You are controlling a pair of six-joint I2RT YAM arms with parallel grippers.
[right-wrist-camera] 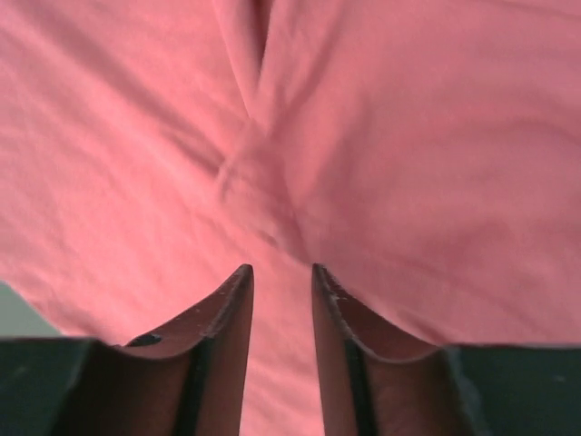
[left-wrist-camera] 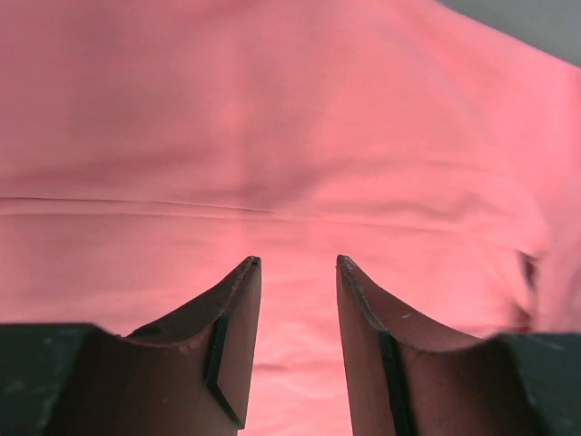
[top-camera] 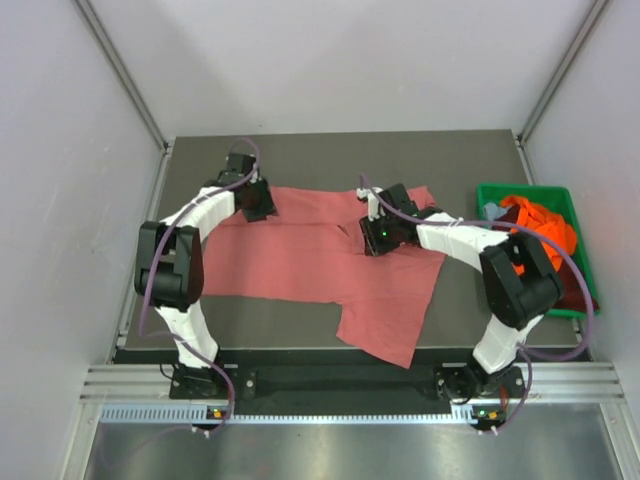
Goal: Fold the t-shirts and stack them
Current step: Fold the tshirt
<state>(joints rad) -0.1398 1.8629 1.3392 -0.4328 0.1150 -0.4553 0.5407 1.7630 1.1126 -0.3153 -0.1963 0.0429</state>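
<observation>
At the left, the left arm (top-camera: 205, 208) reaches to the far left edge of the salmon-pink cotton short-sleeved t-shirt (top-camera: 300, 262). The shirt lies spread, its far side already folded over, across the middle of the dark grey table (top-camera: 450, 150), one flap reaching the near edge. The left jaws are released, parted just over flat cloth and the straight edge of the folded-over layer (only the left wrist view shows this; from the top the wrist hides them). Further right, the right arm (top-camera: 460, 238) rests over the shirt just right of its middle. Its jaws stand narrowly apart, grasping nothing, and a small pucker of cloth just ahead of the tips shows only in the right wrist view. At the far right, the green plastic bin (top-camera: 490, 192) holds a bright orange t-shirt (top-camera: 540, 225) and a bluish one (top-camera: 492, 211), seen only from the top. I judge the task begun: the first fold made, no stack.
</observation>
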